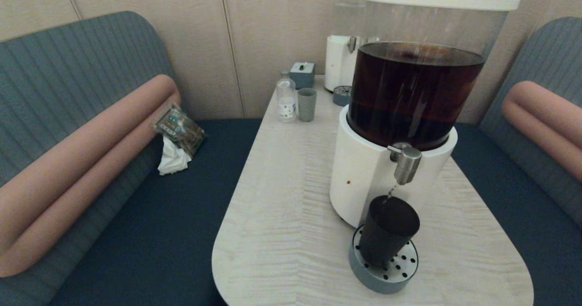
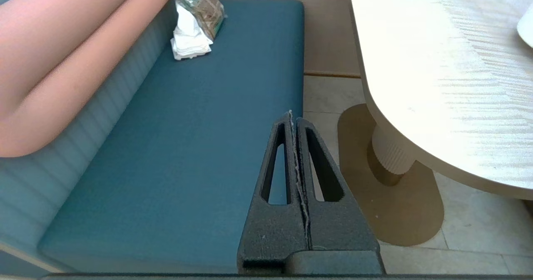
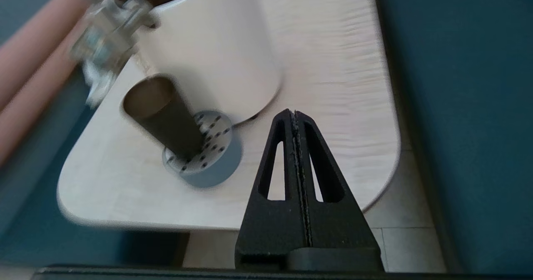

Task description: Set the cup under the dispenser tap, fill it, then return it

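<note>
Black cup [image 1: 388,230] stands on the drip tray [image 1: 384,278] at five o'clock, under the tap [image 1: 406,161], which seems to dribble. Both grippers hang off the table [image 1: 282,206], fingers pressed together (right [image 3: 295,112], left [image 2: 291,114]). Left running, it could overflow. Beyond: two dispensers, one grey tumbler [image 1: 307,104], one bottle [image 1: 286,97].

matte black cup [image 1: 388,231]; steel dispenser tap [image 1: 406,163]
</note>
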You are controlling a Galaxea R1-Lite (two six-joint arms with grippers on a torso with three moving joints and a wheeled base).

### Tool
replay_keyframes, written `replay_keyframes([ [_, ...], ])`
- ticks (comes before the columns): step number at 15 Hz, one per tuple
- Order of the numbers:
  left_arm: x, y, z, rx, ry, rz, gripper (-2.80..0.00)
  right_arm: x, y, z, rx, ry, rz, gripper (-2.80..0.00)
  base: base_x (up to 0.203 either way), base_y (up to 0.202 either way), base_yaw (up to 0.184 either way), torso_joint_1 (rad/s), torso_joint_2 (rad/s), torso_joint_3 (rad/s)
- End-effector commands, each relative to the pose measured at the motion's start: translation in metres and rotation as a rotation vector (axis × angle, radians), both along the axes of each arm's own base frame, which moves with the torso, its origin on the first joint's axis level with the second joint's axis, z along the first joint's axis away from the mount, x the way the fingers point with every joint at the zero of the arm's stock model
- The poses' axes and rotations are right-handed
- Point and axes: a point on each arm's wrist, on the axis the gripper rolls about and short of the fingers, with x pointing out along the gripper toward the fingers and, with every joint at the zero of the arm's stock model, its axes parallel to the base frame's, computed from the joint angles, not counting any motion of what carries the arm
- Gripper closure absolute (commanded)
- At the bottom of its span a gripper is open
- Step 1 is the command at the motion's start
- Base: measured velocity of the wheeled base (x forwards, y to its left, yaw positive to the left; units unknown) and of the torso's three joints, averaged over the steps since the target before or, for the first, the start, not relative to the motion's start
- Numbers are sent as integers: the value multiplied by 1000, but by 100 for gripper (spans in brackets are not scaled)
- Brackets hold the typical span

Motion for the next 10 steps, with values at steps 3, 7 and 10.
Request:
replay_keyframes([
  [3, 0, 0, 0, -1, 1, 0, 0, -8, -1, -5, 47, -36, -79, 0, 0, 0, 0, 0, 0, 0],
  [7, 0, 0, 0, -1, 1, 2, 0, -20, 5, -9, 39, -90, -130, 0, 0, 0, 0, 0, 0, 0],
  [10, 0, 0, 0, -1, 3, 0, 0, -41, 6, -27, 25, -135, -92, 0, 0, 0, 0, 0, 0, 0],
])
